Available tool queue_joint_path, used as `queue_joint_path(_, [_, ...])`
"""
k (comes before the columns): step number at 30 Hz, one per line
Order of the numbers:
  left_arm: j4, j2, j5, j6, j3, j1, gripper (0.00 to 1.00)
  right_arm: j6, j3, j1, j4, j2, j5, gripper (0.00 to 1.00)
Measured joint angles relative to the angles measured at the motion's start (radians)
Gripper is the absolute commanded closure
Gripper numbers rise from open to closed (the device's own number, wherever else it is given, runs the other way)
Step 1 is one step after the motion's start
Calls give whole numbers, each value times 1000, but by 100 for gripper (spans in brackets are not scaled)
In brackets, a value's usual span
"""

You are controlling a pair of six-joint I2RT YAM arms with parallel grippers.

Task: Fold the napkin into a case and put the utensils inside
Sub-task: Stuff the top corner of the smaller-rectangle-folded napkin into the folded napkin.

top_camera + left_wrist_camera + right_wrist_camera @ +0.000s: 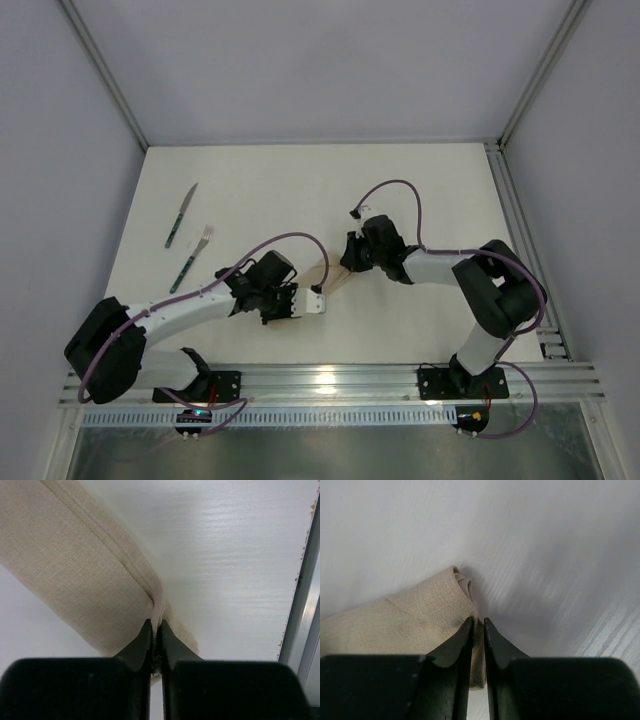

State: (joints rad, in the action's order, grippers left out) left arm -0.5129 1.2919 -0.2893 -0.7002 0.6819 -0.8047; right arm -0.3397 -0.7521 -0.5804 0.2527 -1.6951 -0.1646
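The napkin (327,276) lies mid-table as a narrow folded strip running from seven to one o'clock. We judge the folding step is in hand. Next the packet needs laying flat, then the knife (181,216) and fork (191,259), well apart toward ten o'clock, need fetching. Our left gripper (156,627) pinches the seven o'clock end, jaws clamped on cloth. Our right gripper (478,622), at one o'clock, shows a slit with cloth in it; whether it grips, we cannot tell.

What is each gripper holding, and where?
Left gripper pinches one end of the folded napkin; right gripper pinches the other end between nearly shut jaws.
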Motion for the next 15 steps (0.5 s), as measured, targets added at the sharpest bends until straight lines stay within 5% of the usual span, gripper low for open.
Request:
queue_joint_path(9, [35, -13, 34, 23, -4, 14, 100, 50, -9, 3, -67, 26, -3, 59])
queue_joint_path(15, [61, -54, 51, 36, -24, 15, 100, 112, -9, 2, -187, 170, -6, 54])
